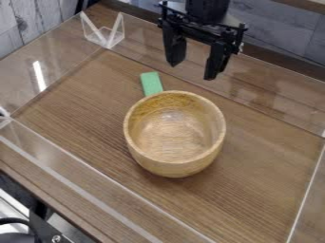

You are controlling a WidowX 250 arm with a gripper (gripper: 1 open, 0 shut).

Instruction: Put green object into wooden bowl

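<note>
The wooden bowl (176,132) sits near the middle of the wooden table, round, light tan, and has nothing inside. The green object (151,84) lies flat on the table just behind the bowl's upper-left rim, partly hidden by that rim. My gripper (192,59) hangs above the table behind the bowl, to the right of the green bar. Its dark fingers (215,63) point down and stand apart, open with nothing between them.
Clear acrylic walls (76,195) fence the table on all sides. A small transparent stand (105,31) is at the back left corner. Bare tabletop (273,104) lies to the right of the bowl.
</note>
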